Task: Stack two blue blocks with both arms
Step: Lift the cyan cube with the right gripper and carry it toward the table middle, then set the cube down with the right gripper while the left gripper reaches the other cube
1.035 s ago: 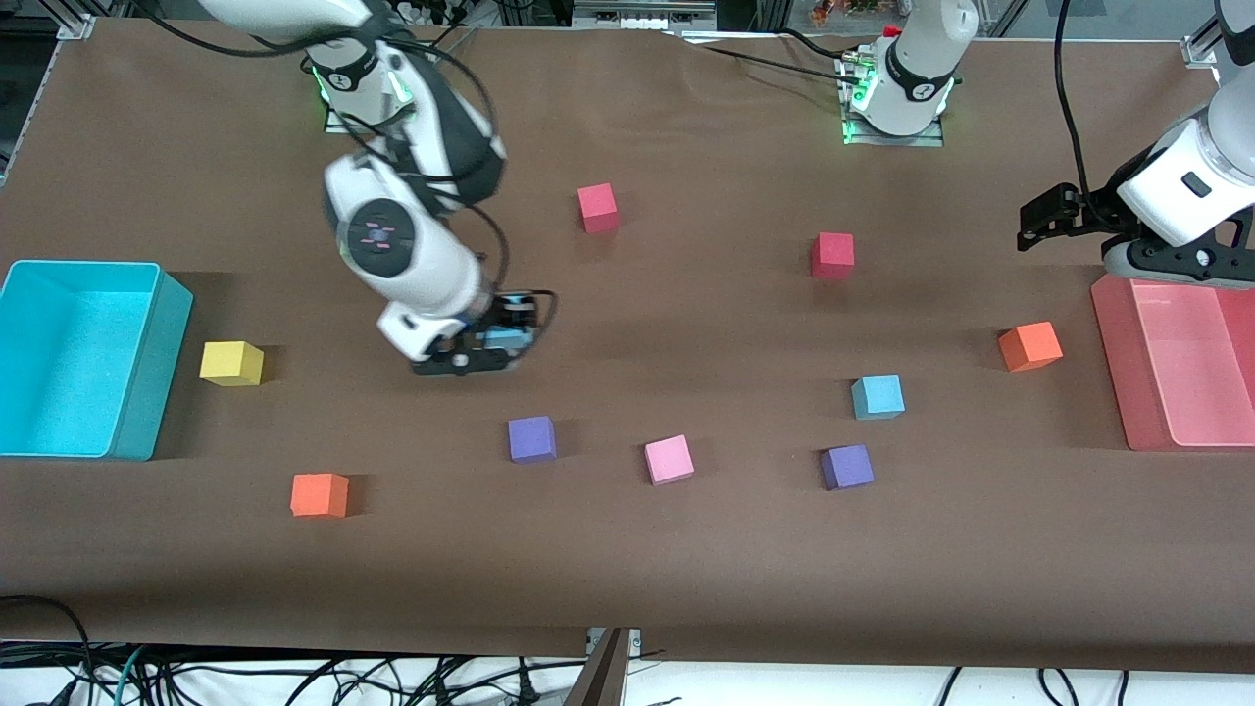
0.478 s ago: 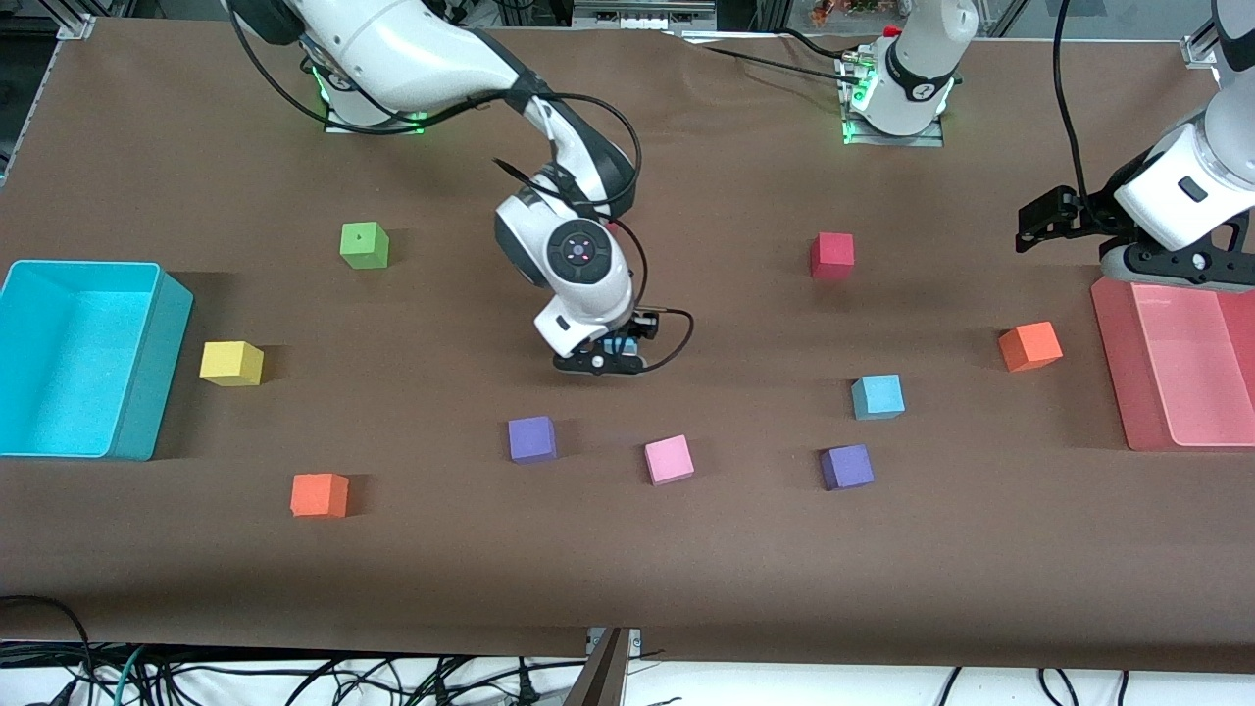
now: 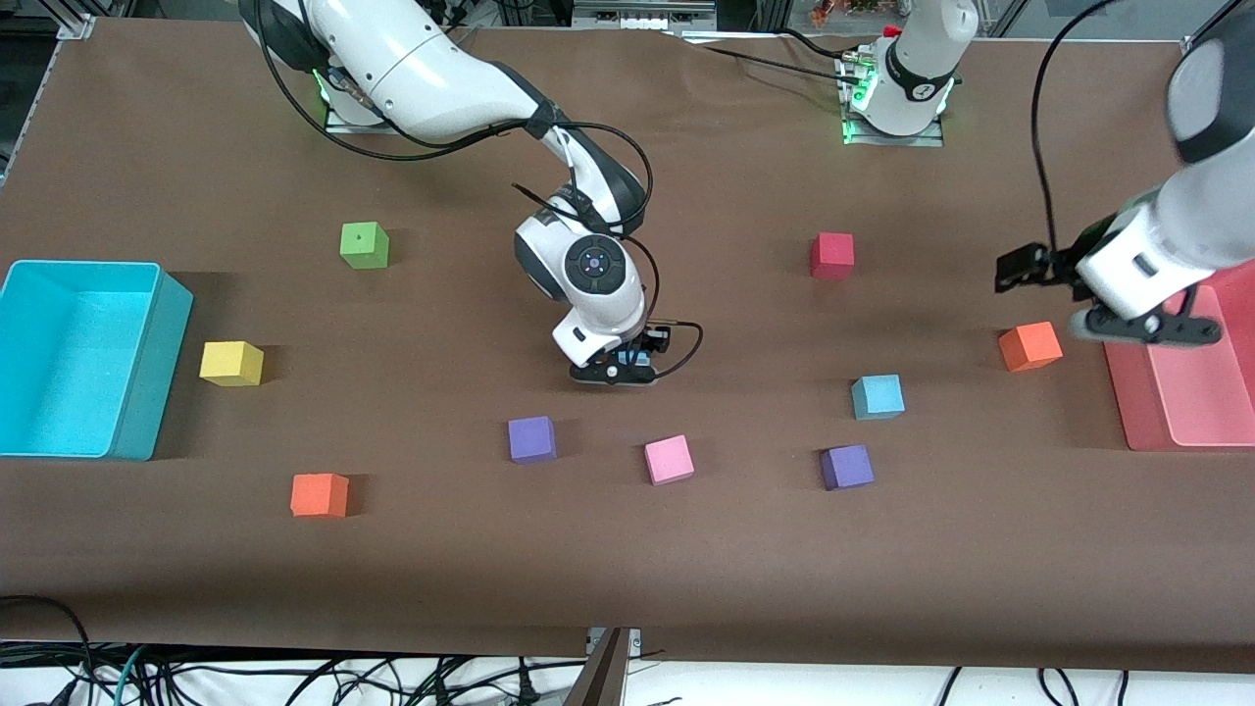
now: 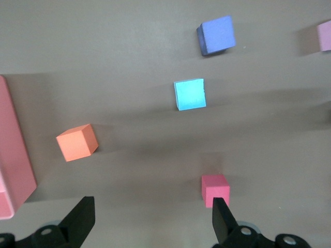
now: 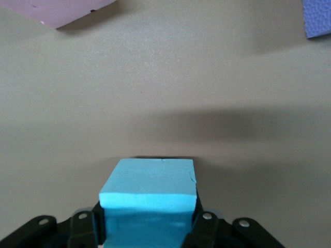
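1. My right tool (image 3: 616, 371) is clamped on a small matte sky-blue foam cube (image 5: 149, 194), square-edged, held over the bare middle of the brown cloth-covered bench (image 3: 627, 549).
2. The second sky-blue foam cube (image 3: 878, 396) sits on the bench toward the left arm's end, just farther from the front camera than a violet foam cube (image 3: 846, 467).
3. My left tool (image 4: 150, 217) hangs with its fingers spread wide apart, holding nothing, over the bench beside an orange foam cube (image 3: 1029, 345).
4. The cyan plastic bin (image 3: 147, 363) at the right arm's end shows nothing inside.
5. The pink tray (image 3: 1128, 392) shows nothing either, though the left arm hides part of it.
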You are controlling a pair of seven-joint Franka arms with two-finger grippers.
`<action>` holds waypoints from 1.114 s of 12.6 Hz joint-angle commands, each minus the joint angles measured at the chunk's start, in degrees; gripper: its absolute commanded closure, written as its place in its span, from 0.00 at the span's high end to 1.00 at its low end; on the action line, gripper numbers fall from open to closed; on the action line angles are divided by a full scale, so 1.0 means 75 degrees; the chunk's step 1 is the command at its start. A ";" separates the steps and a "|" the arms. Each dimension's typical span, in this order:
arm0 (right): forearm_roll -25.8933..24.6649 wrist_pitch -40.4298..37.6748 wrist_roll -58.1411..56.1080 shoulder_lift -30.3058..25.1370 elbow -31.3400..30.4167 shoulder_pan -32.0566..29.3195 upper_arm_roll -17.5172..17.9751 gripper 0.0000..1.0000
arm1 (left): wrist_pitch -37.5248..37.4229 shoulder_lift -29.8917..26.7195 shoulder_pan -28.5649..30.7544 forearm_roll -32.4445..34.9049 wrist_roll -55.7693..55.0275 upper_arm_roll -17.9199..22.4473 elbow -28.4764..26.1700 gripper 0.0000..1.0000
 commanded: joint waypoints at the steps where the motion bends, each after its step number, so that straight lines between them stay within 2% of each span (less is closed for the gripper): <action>1: -0.0222 0.0049 0.0134 0.0216 0.0257 0.0100 -0.0020 0.29 | 0.0209 0.0649 -0.0250 0.0172 0.0050 -0.0011 -0.0268 1.00; 2: -0.0234 0.0049 0.0122 0.0251 0.0257 0.0146 -0.0020 0.33 | 0.0313 0.0780 -0.0356 0.0138 0.0027 0.0024 -0.0351 1.00; 3: -0.0361 0.0060 0.0087 0.0274 0.0257 0.0158 -0.0020 0.53 | 0.0732 0.1001 -0.0508 0.0161 -0.0112 0.0024 -0.0467 0.99; 4: -0.0676 0.0130 0.0052 0.0286 0.0257 0.0158 -0.0020 0.99 | 0.1363 0.1143 -0.0741 0.0161 -0.0485 0.0024 -0.0735 0.99; 6: -0.0855 0.0178 0.0028 0.0310 0.0257 0.0147 -0.0020 1.00 | 0.2920 0.1377 -0.1081 0.0173 -0.1516 0.0024 -0.1578 0.99; 9: -0.0820 0.0084 -0.0042 0.0216 0.0257 0.0065 0.0003 1.00 | 0.4973 0.1682 -0.1142 0.0161 -0.1614 0.0024 -0.2587 0.99; 11: -0.0808 -0.0347 -0.0054 -0.0029 0.0257 -0.0075 0.0119 1.00 | 0.5621 0.1788 -0.1142 0.0161 -0.1614 0.0024 -0.2929 0.99; 14: -0.0750 -0.0922 -0.0497 -0.0929 0.0199 -0.0531 0.0389 1.00 | 0.5786 0.1987 -0.1142 0.0114 -0.1614 0.0024 -0.2918 0.99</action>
